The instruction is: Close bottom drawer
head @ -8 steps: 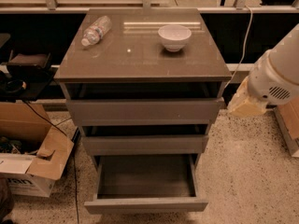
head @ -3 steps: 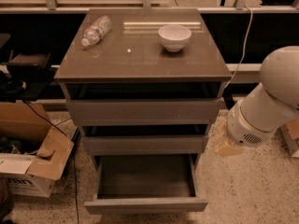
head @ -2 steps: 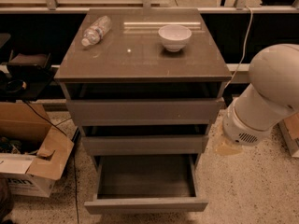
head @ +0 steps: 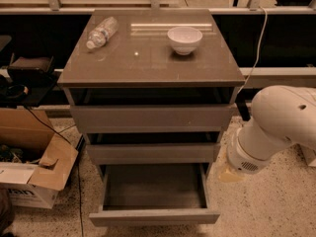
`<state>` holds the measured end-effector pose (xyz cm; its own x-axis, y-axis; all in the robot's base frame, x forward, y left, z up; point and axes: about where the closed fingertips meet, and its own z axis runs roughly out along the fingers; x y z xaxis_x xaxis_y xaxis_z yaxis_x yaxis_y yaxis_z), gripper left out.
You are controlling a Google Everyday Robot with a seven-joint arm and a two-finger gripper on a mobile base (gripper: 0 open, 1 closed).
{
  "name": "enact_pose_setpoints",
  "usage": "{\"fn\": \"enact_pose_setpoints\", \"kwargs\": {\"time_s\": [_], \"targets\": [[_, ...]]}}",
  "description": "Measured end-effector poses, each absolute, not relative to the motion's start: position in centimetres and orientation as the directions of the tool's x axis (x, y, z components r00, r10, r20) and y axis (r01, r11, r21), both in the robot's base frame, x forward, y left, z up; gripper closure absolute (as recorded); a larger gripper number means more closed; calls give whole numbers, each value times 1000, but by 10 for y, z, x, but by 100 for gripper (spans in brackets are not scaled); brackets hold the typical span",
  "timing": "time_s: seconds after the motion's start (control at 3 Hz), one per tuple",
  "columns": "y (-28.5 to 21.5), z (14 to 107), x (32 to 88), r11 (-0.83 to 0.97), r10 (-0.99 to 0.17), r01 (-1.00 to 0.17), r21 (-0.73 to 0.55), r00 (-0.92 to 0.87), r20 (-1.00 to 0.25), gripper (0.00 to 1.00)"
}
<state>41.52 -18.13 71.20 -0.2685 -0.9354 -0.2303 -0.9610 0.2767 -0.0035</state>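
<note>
Here, bottom drawer (head: pixel 154 215) open over speckled floor (head: pixel 276 209); gripper (head: pixel 231 173) right of it, state unclear.

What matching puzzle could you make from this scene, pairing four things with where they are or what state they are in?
Things:
1. bottom drawer
2. white bowl
3. plastic bottle
4. gripper

Places or states:
a. lying on its side, back left of the cabinet top
b. pulled out, open
c. low, off the cabinet's right side
d. upright, back right of the cabinet top

Pairs: 1-b; 2-d; 3-a; 4-c
</note>
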Motion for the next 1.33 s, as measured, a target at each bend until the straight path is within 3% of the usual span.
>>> {"fn": "enact_pose_setpoints", "kwargs": {"time_s": [0.67,1.33], "targets": [[-183,632,433,329,-873,-941,78,-334,-356,100],[-187,623,428,331,-879,-940,89,-341,-334,100]]}}
